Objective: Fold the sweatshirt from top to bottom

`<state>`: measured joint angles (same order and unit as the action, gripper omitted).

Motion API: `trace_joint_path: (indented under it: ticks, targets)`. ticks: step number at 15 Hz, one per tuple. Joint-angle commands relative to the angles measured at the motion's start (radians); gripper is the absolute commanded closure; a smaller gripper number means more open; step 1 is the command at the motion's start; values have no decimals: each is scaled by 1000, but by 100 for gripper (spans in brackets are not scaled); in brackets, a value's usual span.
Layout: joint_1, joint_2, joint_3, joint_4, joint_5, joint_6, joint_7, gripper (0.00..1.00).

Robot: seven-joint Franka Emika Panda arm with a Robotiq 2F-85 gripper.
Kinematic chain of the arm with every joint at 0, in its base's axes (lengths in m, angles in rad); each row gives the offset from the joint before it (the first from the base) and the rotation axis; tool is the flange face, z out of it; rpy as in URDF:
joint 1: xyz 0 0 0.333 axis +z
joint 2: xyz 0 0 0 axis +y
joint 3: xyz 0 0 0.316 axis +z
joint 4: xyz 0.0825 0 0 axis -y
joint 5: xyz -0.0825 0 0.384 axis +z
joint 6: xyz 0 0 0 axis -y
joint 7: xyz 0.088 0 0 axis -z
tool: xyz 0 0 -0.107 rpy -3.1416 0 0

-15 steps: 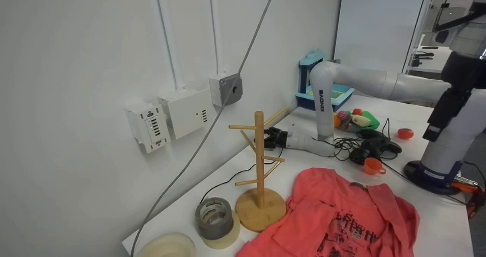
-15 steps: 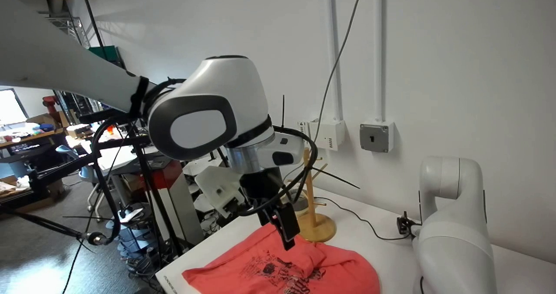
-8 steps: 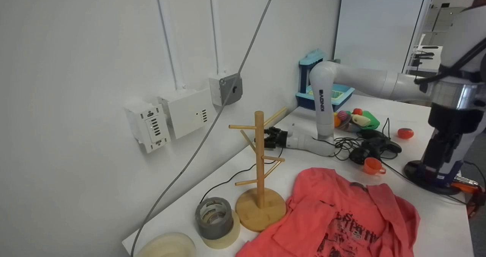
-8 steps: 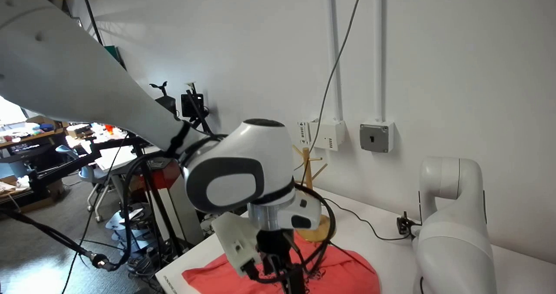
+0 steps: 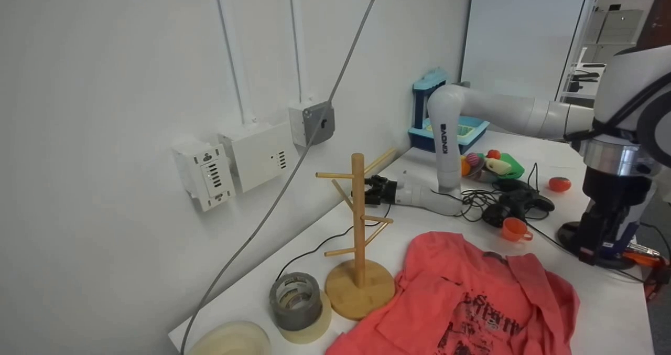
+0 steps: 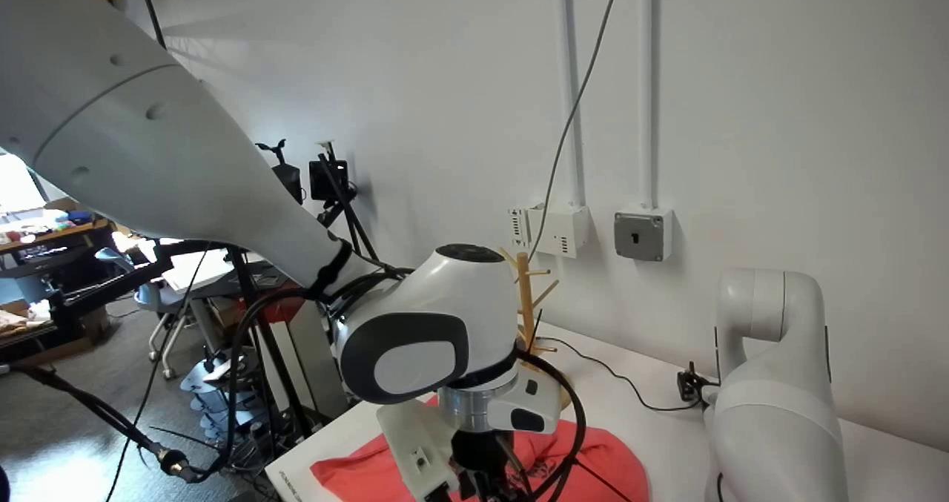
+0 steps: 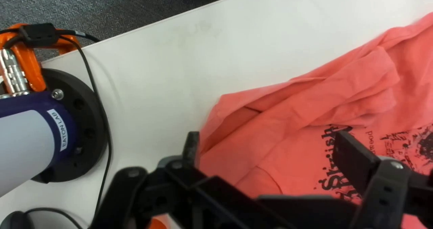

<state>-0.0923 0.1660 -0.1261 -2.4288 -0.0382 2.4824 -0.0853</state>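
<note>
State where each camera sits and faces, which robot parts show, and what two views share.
Wrist view: on the wrist, looking down at sweatshirt and table; open tool at bottom.
An exterior view: raised, facing along the wall; wrist and tool at right.
An exterior view: raised near the arm, facing the wall across the table; arm upper left, tool cut off below.
Both exterior views share sweatshirt, mug stand, wall.

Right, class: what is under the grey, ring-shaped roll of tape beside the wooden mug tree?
A cream, round-edged roll, probably tape too, shows beneath the grey roll in an exterior view. The rest is covered, and so is whatever lies under both.
</note>
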Motion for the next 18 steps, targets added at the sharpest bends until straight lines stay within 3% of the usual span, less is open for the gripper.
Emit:
trace_joint_path:
  ticks: [1,7,11,13,14,18]
  targets:
    - [-12,26,11,9,15,5,-1,0]
    - [-42,152,9,6,93,173,9,0]
    - [-86,248,40,40,202,275,5,0]
    - [-86,272,40,66,200,228,20,0]
    - [-75,237,30,25,174,253,13,0]
    - [-80,264,38,40,172,255,10,0]
